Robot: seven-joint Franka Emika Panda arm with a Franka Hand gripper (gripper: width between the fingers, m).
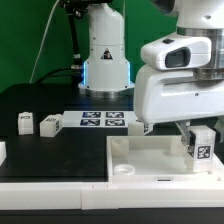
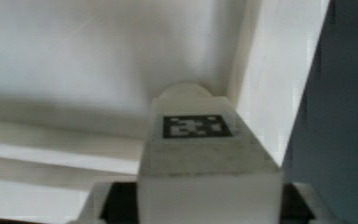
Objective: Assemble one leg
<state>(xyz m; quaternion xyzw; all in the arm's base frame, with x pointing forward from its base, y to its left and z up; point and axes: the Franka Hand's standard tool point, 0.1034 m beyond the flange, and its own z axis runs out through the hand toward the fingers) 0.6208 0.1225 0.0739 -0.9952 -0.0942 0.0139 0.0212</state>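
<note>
White tagged leg (image 1: pixel 200 146) clamped upright in the tool (image 1: pixel 199 132), held over the white tray-like top (image 1: pixel 150 158) near the counter's (image 1: pixel 40 100) front edge. Three other legs (image 1: pixel 25 122) lying farther back on the counter.

We saw the black counter (image 1: pixel 40 145) carrying two legs (image 1: pixel 25 123) far left, the marker board (image 1: pixel 103 121), and the white top (image 1: pixel 150 160) near right.

Arm bent low at exterior view's right, wrist pointing down, pincer (image 1: pixel 200 146) clamped on leg (image 1: pixel 201 143).
</note>
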